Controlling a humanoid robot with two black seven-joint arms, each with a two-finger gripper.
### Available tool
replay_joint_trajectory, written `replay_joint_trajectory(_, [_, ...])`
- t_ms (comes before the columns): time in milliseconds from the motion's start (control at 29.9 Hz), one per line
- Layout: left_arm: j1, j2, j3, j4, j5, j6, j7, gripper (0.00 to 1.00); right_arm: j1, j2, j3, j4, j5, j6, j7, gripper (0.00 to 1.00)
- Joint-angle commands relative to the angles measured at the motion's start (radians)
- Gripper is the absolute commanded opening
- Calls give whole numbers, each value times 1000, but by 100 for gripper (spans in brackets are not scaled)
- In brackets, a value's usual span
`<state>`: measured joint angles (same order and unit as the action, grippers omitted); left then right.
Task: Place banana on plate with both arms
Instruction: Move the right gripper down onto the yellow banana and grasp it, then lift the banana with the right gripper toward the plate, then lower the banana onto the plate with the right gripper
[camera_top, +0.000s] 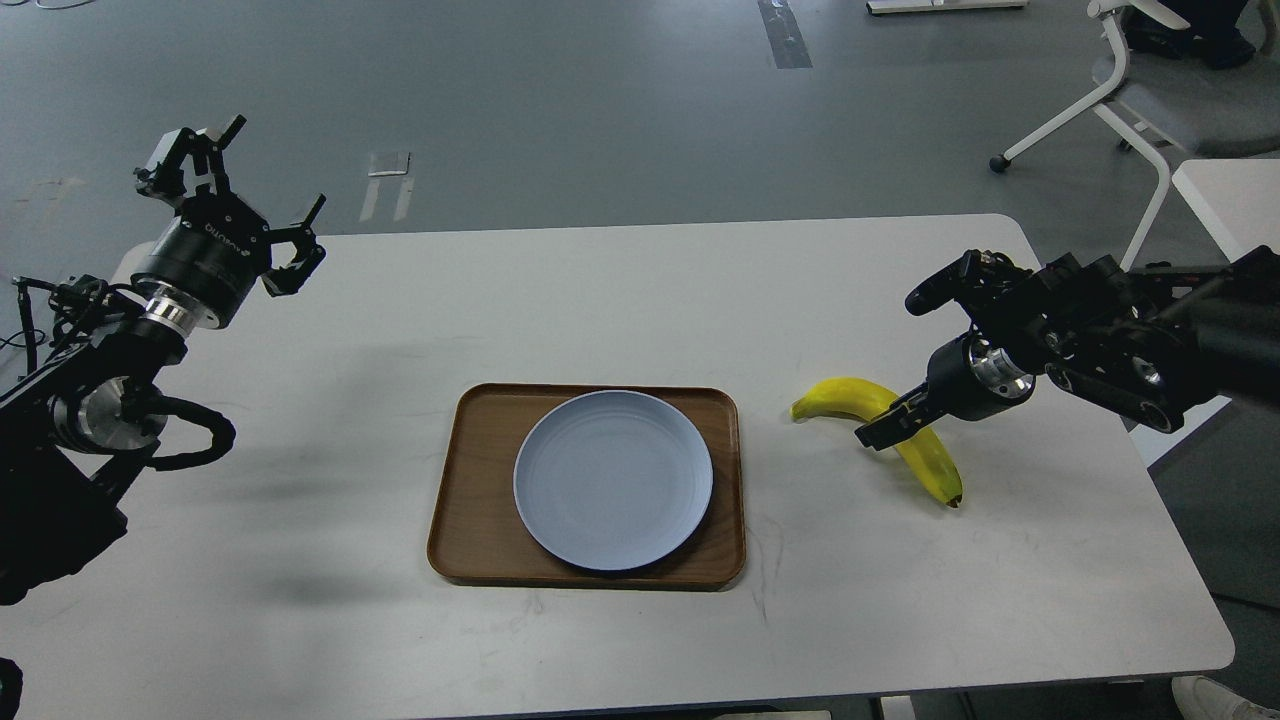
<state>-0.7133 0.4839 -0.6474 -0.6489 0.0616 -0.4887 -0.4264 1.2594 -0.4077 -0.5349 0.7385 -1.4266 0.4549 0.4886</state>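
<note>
The yellow banana (925, 455) lies on the white table (620, 300), to the right of the tray, its greenish stem end pointing left toward the plate. The pale blue-grey plate (612, 480) sits empty on a brown wooden tray (470, 500) at the table's middle. My right gripper (885, 425) is down at the banana's middle, its dark fingers crossing the fruit; I cannot tell them apart. My left gripper (265, 180) is open and empty, raised above the table's far left corner, far from the plate.
A white office chair (1130, 90) stands on the grey floor beyond the table's far right corner. A second white table edge (1225, 195) shows at the right. The table's right edge is well to the right of the banana.
</note>
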Motion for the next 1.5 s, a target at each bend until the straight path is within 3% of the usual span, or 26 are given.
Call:
replay_joint_trajectory(0, [0, 1, 0, 0, 0, 0, 0, 100, 0, 0, -17, 1, 0, -1, 0, 22])
replay_joint_trajectory(201, [-3, 4, -1, 0, 0, 0, 0, 100, 24, -10, -17, 10, 0, -1, 0, 0])
replay_joint_trajectory(468, [-5, 4, -3, 0, 0, 0, 0, 100, 181, -33, 0, 94, 11, -2, 0, 0])
replay_joint_trajectory(635, [-5, 2, -5, 0, 0, 0, 0, 100, 296, 27, 10, 154, 28, 2, 0, 0])
replay_joint_trajectory(1003, [-6, 1, -5, 0, -2, 0, -2, 100, 285, 263, -13, 134, 196, 14, 0, 0])
replay_joint_trajectory(1470, [-6, 2, -6, 0, -5, 0, -2, 100, 226, 400, -43, 87, 241, 14, 0, 1])
